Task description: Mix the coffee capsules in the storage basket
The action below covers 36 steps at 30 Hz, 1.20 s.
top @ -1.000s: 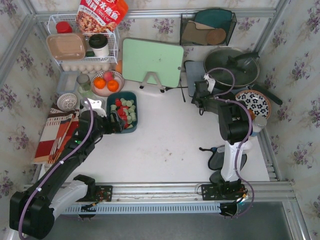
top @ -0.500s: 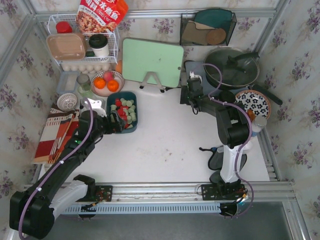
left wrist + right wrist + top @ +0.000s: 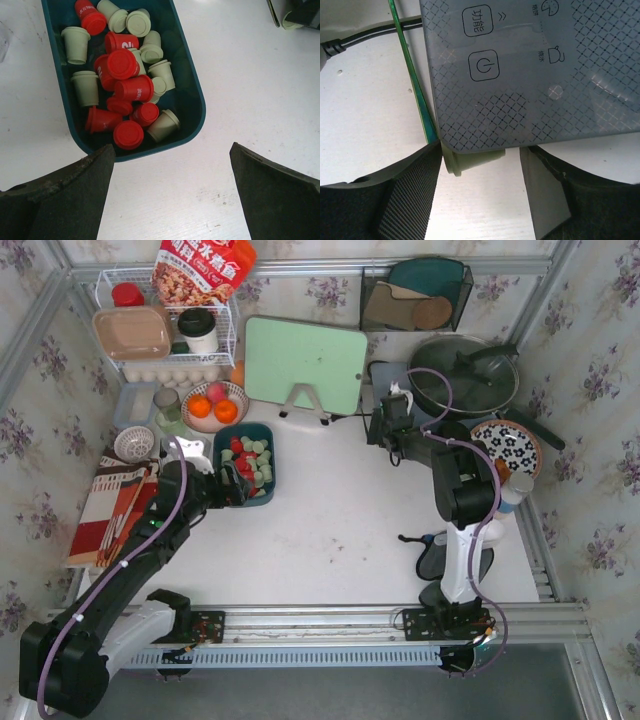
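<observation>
Storage basket [image 3: 272, 472]: dark teal tub on the white desk [image 3: 330, 530], left of centre in the top view.
Coffee capsules [image 3: 125, 85]: red and pale green, all but one green inside the basket. Reds bunch mid-pile and greens lie around them, many tipped on their sides.
Left claw [image 3: 170, 150]: wide open, empty, at the basket's lower end in the wrist view.
Right claw [image 3: 480, 155]: jaws parted, gripping nothing, at a grey control panel's [image 3: 520, 65] corner, upper right of centre in the top view.

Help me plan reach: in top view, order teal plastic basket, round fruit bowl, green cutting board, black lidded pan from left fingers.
1. Teal plastic basket, at left fingers.
2. Round fruit bowl, behind.
3. Green cutting board, back centre.
4. Black lidded pan, far right.
</observation>
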Motion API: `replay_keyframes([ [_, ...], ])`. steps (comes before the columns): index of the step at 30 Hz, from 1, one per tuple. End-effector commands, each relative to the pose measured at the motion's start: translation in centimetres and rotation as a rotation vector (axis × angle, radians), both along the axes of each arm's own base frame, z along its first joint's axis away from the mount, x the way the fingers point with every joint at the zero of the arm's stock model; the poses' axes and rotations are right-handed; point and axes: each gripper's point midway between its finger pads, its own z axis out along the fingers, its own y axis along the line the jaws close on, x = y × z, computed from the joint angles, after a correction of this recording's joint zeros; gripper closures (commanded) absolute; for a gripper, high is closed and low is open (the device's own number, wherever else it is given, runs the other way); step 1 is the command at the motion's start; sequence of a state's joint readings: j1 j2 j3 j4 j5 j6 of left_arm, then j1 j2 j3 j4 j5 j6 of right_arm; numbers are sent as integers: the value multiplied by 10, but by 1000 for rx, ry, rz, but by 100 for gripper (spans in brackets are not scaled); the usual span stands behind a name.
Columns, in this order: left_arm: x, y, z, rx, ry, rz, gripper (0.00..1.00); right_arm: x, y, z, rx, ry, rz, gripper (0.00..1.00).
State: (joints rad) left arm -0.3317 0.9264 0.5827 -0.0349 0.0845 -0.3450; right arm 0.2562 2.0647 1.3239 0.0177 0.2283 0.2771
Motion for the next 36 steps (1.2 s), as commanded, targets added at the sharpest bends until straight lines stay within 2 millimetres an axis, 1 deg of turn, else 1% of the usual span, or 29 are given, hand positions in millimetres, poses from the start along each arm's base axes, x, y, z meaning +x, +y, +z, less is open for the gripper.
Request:
replay_keyframes([
  [1,3,-4,8,-19,-27,-10,1,10,9,-1,58,-31,17,32],
  [3,3,-3,7,-18,-27,-11,1,12,10,-1,57,-44,28,36],
  [7,3,-4,6,-19,-24,-12,1,6,10,1,56,-49,38,46],
  [9,4,-4,6,-19,-23,-12,1,2,12,6,61,-65,52,52],
  [11,4,-4,6,-19,-22,-13,1,-4,15,11,64,-83,78,62],
  [13,4,-5,5,-18,-20,-19,1,-11,21,18,67,-111,118,66],
  [14,4,-7,5,-18,-13,-30,1,-26,40,34,50,-166,221,67],
  [16,3,-9,4,-22,-9,-43,1,-38,53,47,16,-209,299,67],
  [19,3,-20,9,-46,-6,-99,1,-69,84,63,-39,-295,454,66],
  [21,2,-28,11,-63,1,-137,1,-92,105,81,-50,-399,560,65],
  [22,3,-33,13,-71,4,-156,1,-109,120,88,-42,-444,631,65],
  [23,2,-38,15,-75,10,-173,1,-120,125,100,-47,-515,669,65],
  [24,2,-43,18,-77,11,-191,1,-139,141,110,-41,-584,734,64],
  [25,1,-49,20,-71,12,-214,1,-153,147,114,-43,-640,774,64],
  [26,0,-55,21,-58,13,-231,1,-162,152,132,-35,-739,795,64],
  [28,-2,-68,25,-33,10,-271,1,-186,154,146,-21,-868,853,65],
  [30,-5,-83,27,-23,8,-315,1,-210,151,161,-14,-1019,889,67],
  [31,-9,-94,29,-22,0,-347,0,-224,147,163,-33,-1085,925,69],
  [32,-12,-105,31,-20,-9,-381,4,-237,144,171,-46,-1170,942,71],
  [34,-18,-125,36,-7,-40,-450,9,-253,139,178,-127,-1299,981,77],
  [35,-21,-135,37,0,-50,-481,10,-260,146,173,-176,-1318,1052,81],
  [36,-23,-143,38,6,-59,-503,10,-265,150,171,-191,-1330,1085,81],
])
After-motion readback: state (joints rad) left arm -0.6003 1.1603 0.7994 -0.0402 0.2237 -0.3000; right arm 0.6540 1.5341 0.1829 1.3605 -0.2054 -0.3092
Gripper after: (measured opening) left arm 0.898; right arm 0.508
